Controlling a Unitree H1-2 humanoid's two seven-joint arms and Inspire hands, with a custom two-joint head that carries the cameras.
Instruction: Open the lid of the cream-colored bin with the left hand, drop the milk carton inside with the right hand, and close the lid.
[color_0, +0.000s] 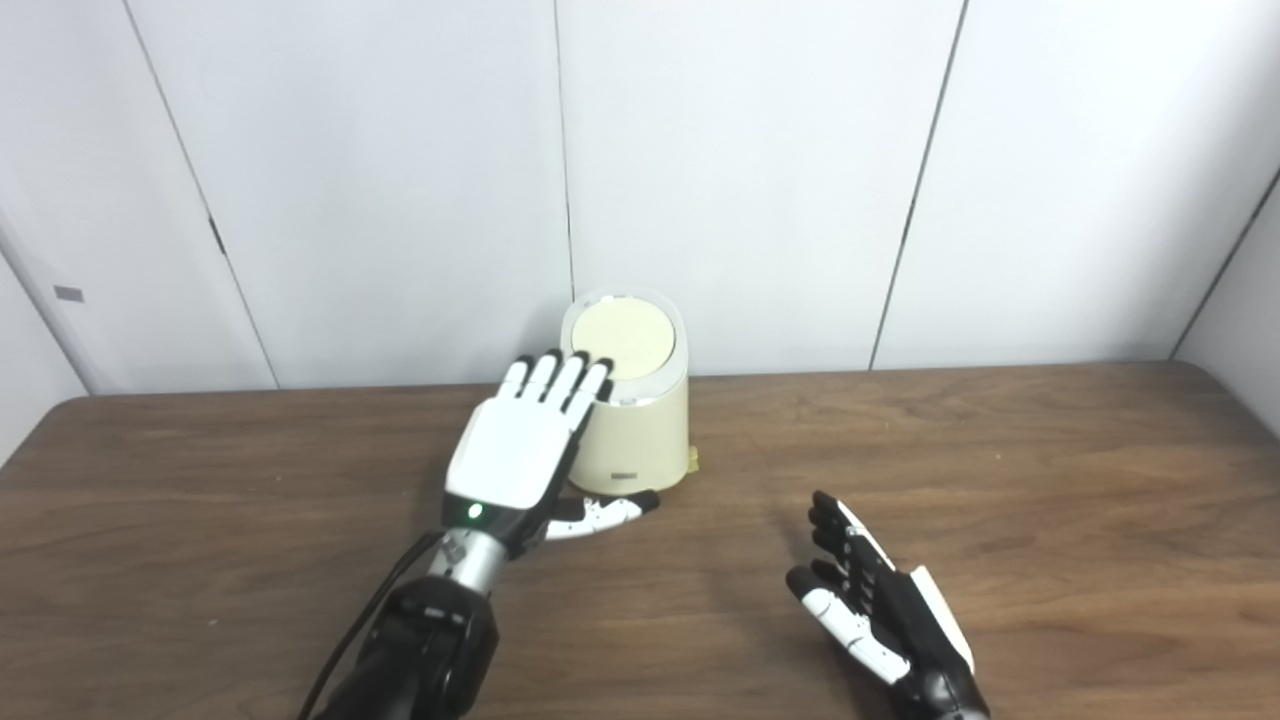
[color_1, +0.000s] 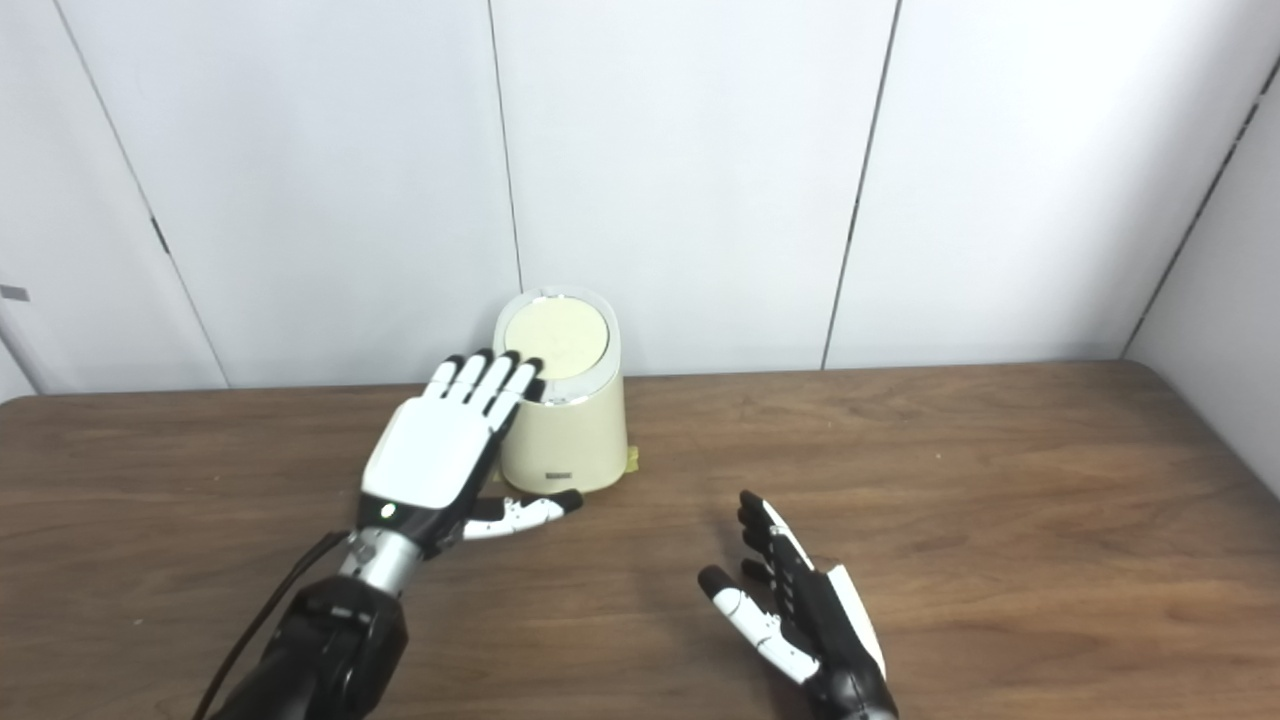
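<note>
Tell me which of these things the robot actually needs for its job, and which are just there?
Needed:
cream-colored bin
its lid, lying shut
left hand, open, fingertips at the lid's edge
right hand, open and empty
No milk carton shows in either view.

Just there:
wooden table
white wall panels

Left side of cream-colored bin (color_0: 640, 440) screened by left hand (color_0: 520, 445); fingertips overlapping the near-left rim of lid (color_0: 622, 338), contact impossible to confirm. Small label low on the bin's front too small to read. Yellow scrap at the bin's base on the right, mostly hidden. Wrist of right hand (color_0: 880, 605) and both forearms cut off by the bottom edge. Bin's interior concealed beneath the lid.
</note>
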